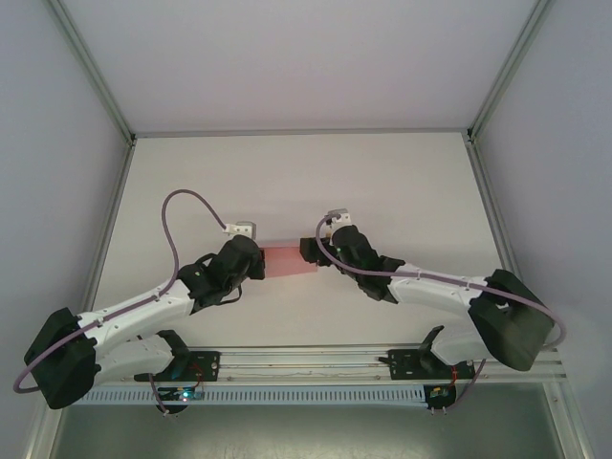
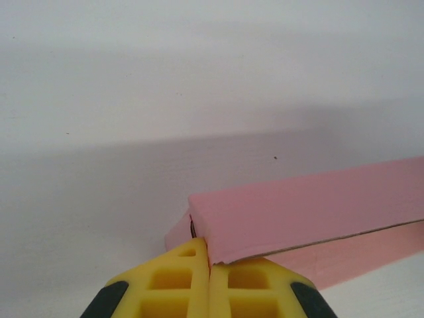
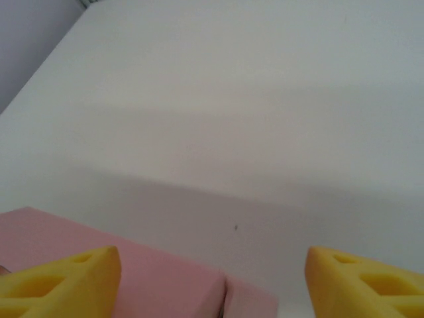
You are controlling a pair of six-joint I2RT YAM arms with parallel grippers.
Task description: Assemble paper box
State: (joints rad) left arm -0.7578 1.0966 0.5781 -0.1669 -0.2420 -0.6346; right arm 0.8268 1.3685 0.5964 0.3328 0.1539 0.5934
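Nearest the overhead camera, the two arm bases sit on a rail (image 1: 316, 361) at the near edge of the table (image 1: 287, 177). Both arms reach in toward the middle, where the paper box (image 1: 287, 261) lies as a short pink strip between them. The left tool (image 1: 254, 260) is at its left end and the right tool (image 1: 311, 251) at its right end. Their dark bodies cover both ends of the box, so from here I cannot tell how either tool is set.

At the left wrist, the left tool (image 2: 209, 265) has its yellow fingers (image 2: 179, 285) pressed together, pinching the near corner of the paper box (image 2: 311, 205). The box is folded, with one long pink panel raised over a lower layer. It runs off the right edge, and the white table (image 2: 199, 79) lies beyond.

At the right wrist, the right tool (image 3: 212, 265) stands wide, its yellow fingers (image 3: 66, 275) far apart and gripping nothing. Part of the paper box (image 3: 165, 288) lies low between them, cut off by the bottom edge and partly hidden behind the left finger.
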